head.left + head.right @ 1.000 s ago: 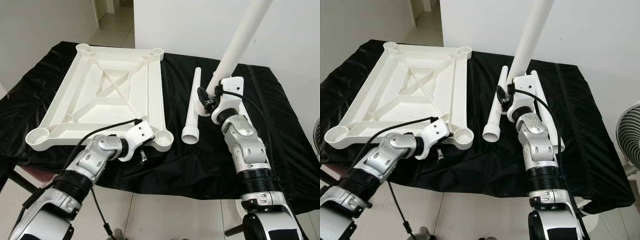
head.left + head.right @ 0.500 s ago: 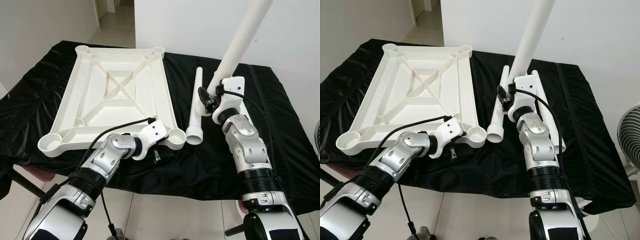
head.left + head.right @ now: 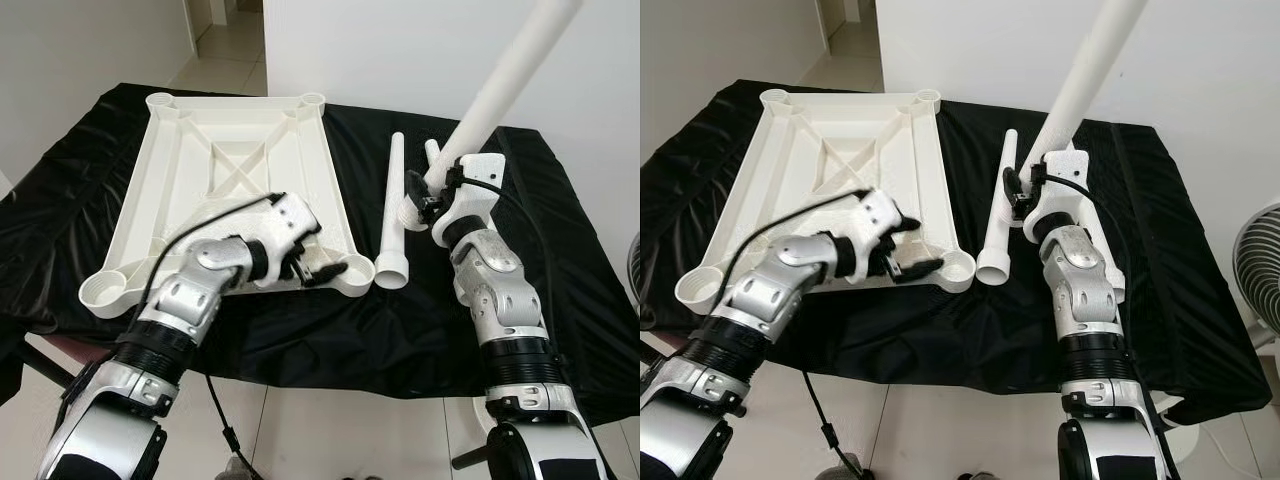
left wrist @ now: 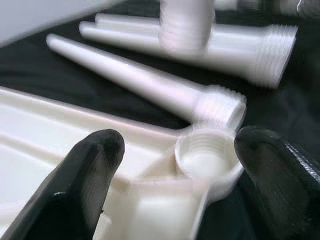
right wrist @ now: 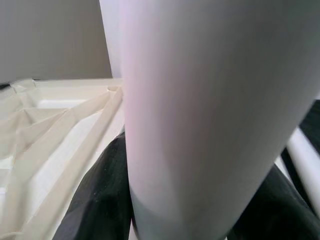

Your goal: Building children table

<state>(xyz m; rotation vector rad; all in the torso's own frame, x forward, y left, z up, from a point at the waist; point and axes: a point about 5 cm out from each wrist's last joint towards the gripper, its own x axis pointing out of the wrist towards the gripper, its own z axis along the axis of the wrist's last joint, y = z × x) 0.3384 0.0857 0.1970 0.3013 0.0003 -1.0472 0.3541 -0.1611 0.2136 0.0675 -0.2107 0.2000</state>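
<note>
Tabletop (image 3: pixel 190 200) laid upside down, no leg fitted. One leg (image 3: pixel 505 85) clamped in right gripper (image 3: pixel 430 195); left gripper (image 3: pixel 315 262) open above the tabletop, just left of near-right socket (image 4: pixel 207 155). Spare leg (image 3: pixel 390 215) lying alongside.

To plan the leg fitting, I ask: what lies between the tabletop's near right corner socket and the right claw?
In the left eye view, one loose white leg lies on the black cloth between the corner socket and the right claw, which holds another leg.
</note>
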